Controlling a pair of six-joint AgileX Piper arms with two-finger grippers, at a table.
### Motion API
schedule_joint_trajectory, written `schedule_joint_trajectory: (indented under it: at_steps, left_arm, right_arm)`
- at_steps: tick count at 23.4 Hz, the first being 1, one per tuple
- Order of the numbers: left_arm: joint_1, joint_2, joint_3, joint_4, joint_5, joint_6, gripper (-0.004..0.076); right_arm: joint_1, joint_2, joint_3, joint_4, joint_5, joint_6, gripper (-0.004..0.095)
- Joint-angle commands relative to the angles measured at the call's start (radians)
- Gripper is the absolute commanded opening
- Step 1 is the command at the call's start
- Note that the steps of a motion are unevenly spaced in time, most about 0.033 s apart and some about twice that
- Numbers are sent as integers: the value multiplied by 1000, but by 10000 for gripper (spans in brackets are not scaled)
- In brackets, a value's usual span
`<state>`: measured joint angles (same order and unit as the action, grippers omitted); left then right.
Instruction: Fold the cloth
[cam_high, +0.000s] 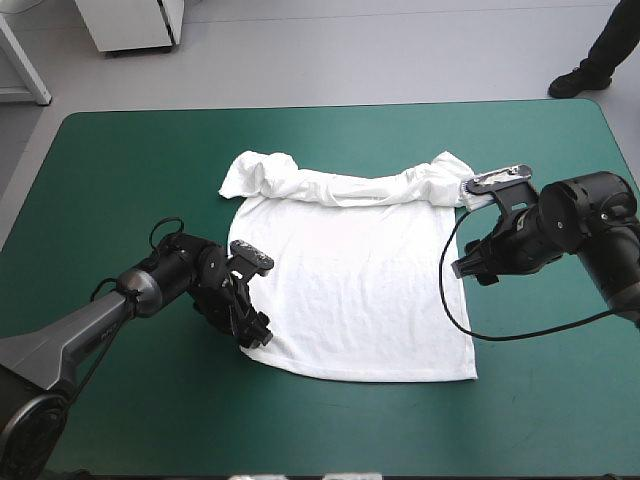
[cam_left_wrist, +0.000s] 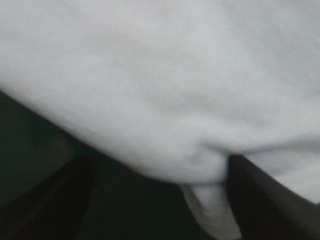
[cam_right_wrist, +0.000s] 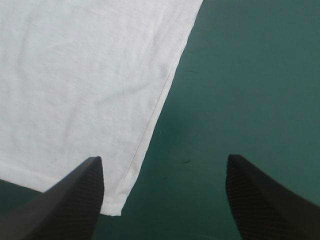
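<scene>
The teal-green counter (cam_high: 120, 160) carries the work at its centre. The left gripper (cam_high: 255, 335) has its jaws released astride the near-left hem of the T-shirt (cam_high: 350, 290), and the right gripper (cam_high: 470, 268) has its jaws released over the right side edge. Neither is gripping, and this is judged a set-up to take opposite sides for a fold. The T-shirt lies flat, long axis near to far, hem toward the robot, bunched shoulders toward the far edge.
</scene>
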<state>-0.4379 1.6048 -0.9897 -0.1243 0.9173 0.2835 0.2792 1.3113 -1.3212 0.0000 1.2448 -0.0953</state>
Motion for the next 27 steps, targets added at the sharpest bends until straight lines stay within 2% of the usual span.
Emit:
schedule_joint_trajectory:
  at_steps: [1, 4, 7, 8, 10, 14, 17, 24, 26, 27]
  left_arm:
    - [-12, 27, -10, -99, -34, 36, 506]
    - [-28, 55, -10, -130, -41, 60, 382]
    - [-40, 73, -10, -141, -53, 63, 258]
    - [-47, 85, -9, -158, -64, 86, 196]
    - [-47, 102, -9, -176, -66, 106, 137]
    - [-47, 123, -9, -177, -66, 106, 26]
    - [-47, 123, -9, -180, -70, 107, 6]
    - [-47, 123, -9, -180, -59, 107, 6]
    - [-47, 123, -9, -180, -57, 107, 6]
    - [-47, 123, -9, -180, -57, 107, 6]
  right_arm:
    - [61, -33, 13, -50, -11, -12, 620]
    - [147, -29, 105, -112, -38, -12, 606]
    - [216, -16, 218, -132, -109, 7, 606]
    - [230, -1, 284, -109, -155, 27, 609]
    - [231, 25, 353, -88, -172, 82, 609]
    - [231, 53, 449, 0, -232, 76, 609]
    - [231, 75, 471, 8, -297, 62, 609]
    - [231, 213, 495, -32, -321, 95, 607]
    - [231, 241, 523, -14, -321, 105, 570]
    - [236, 253, 543, 0, -323, 112, 519]
